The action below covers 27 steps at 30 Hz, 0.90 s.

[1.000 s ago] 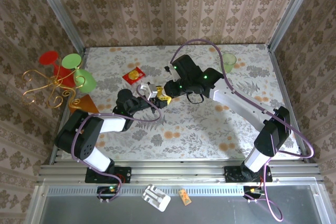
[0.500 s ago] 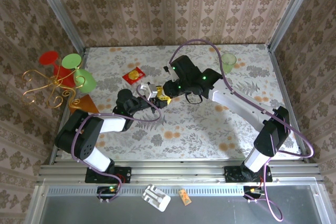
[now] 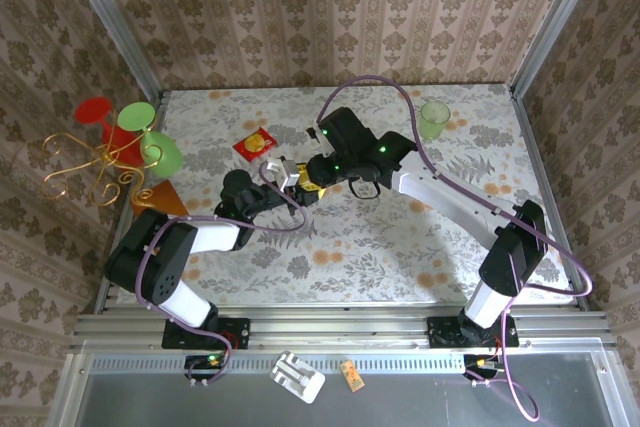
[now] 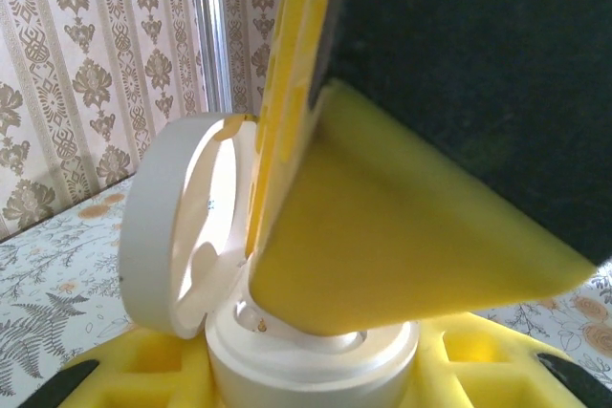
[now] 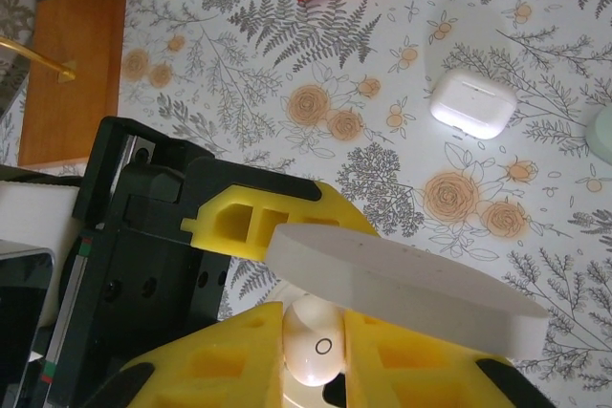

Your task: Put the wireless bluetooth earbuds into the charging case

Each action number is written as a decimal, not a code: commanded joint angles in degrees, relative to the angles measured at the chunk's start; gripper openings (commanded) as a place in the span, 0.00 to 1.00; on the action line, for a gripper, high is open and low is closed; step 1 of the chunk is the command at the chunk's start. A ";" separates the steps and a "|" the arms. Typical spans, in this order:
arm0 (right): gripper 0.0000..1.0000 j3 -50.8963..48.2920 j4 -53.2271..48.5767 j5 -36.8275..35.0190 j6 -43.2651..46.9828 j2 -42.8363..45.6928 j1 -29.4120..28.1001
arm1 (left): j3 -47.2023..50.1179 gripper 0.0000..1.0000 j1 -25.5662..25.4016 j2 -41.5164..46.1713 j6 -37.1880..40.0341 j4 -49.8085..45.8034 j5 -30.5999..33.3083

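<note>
Nearest the arm bases, the left arm holds its gripper well above the flowered table and has not moved over the last second. Its left gripper is closed narrowly on the base of the charging case, holding it upright with the round lid swung open and standing on edge.

Just beyond, the right gripper is what has changed. Against the pictures of a second ago, its wrist has shifted only slightly, and its tips are still at the case. From the left wrist, one yellow finger of that gripper reaches down into the open mouth of the case, touching or nearly touching the inner tray. From the right wrist, a small white earbud is pinched between the two yellow pads, close under the edge of the lid. The pinch looks narrow and still on the earbud; whether it has begun to loosen I cannot tell.

My reading is that the earbud is at its socket and that letting go is the step at hand. Whether the other earbud is already seated is hidden.

Farther off on the table lie a white oval box, a red packet and, near the far edge, a green cup.
</note>
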State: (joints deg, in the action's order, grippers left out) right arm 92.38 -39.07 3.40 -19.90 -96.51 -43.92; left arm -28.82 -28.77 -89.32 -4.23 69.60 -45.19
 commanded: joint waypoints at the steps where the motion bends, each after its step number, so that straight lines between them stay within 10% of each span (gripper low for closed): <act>1: 0.24 -0.32 0.04 1.97 -0.34 1.59 -0.34 | -1.59 0.20 0.51 -0.86 0.11 2.37 -0.97; 21: 0.52 -8.19 8.01 -2.09 -5.84 12.15 3.52 | -0.01 0.20 0.56 -0.05 3.44 3.39 -2.05; 27: 0.76 -4.99 5.93 0.62 -9.78 7.37 8.28 | 0.51 0.20 0.47 0.79 3.42 3.35 -2.81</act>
State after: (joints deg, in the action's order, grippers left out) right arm 85.19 -32.34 3.38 -26.94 -86.37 -36.69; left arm -28.91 -28.77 -90.15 -2.26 70.37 -46.33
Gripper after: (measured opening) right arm 0.735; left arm 0.368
